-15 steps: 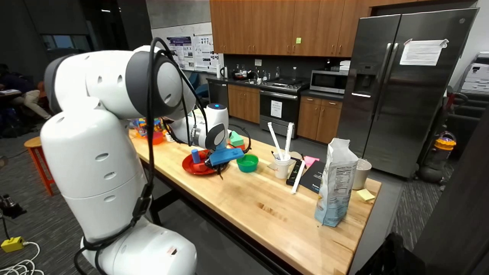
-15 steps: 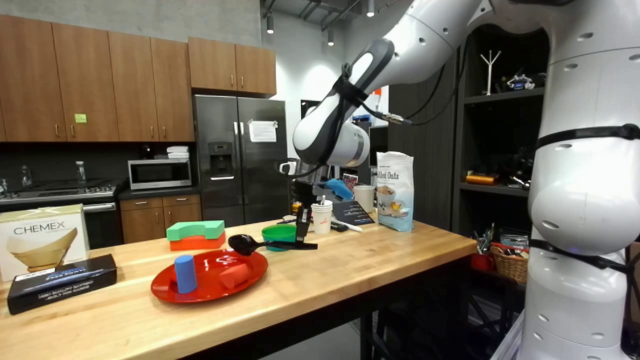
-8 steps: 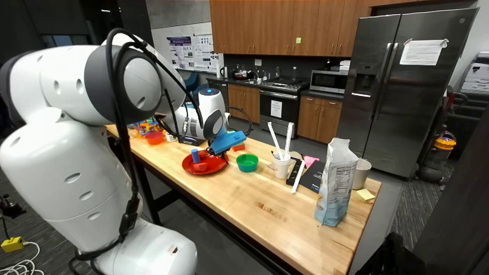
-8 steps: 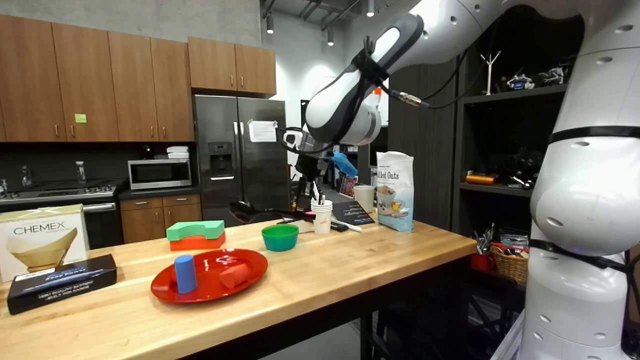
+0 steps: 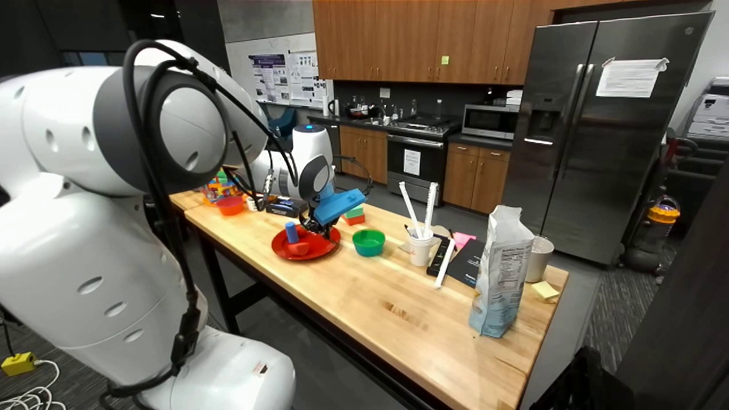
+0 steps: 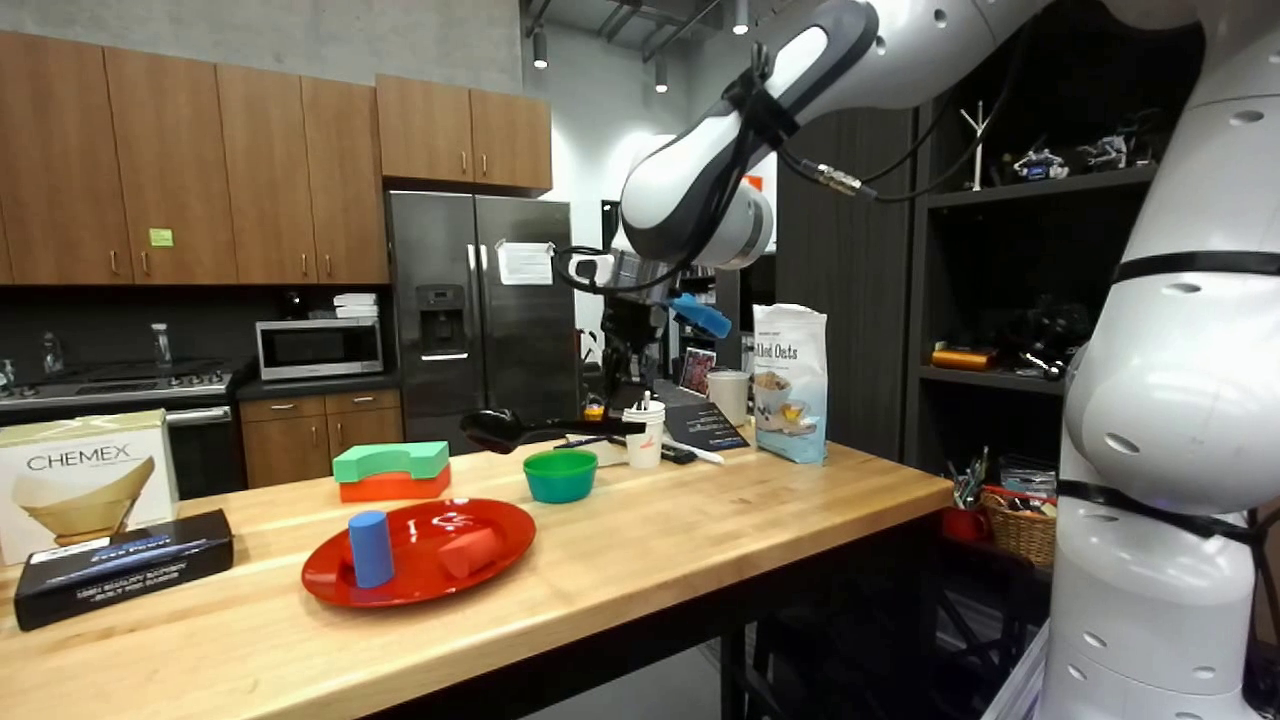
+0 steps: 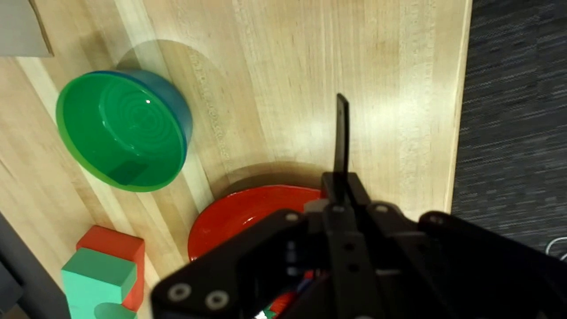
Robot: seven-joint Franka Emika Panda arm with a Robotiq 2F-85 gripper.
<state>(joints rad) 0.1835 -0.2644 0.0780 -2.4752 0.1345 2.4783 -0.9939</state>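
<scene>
Hazards: Slip, Swing and Blind Contact

As I am standing by, the gripper [image 7: 340, 182] is clamping the thin handle of a black serving spoon [image 6: 500, 431], its jaws nearly together. The spoon is hanging above the wooden table [image 5: 364, 296], near the green bowl [image 6: 560, 485] and the red plate [image 6: 415, 548].

1. Slip. The spoon's head is projecting sideways, well off the grip. Its leverage may be working against a small contact patch; a jolt could be twisting the handle or loosening it.

2. Swing. A low sweep would be risking the bowl's rim, or toppling the blue cylinder [image 6: 371, 549], which is standing upright on the plate beside a red block [image 6: 469, 552].

3. Blind contact. The wrist view is showing only the handle's end; the head is presumably hiding behind the gripper. An operator trusting that view alone could be misjudging clearance and striking the plate or table.
</scene>
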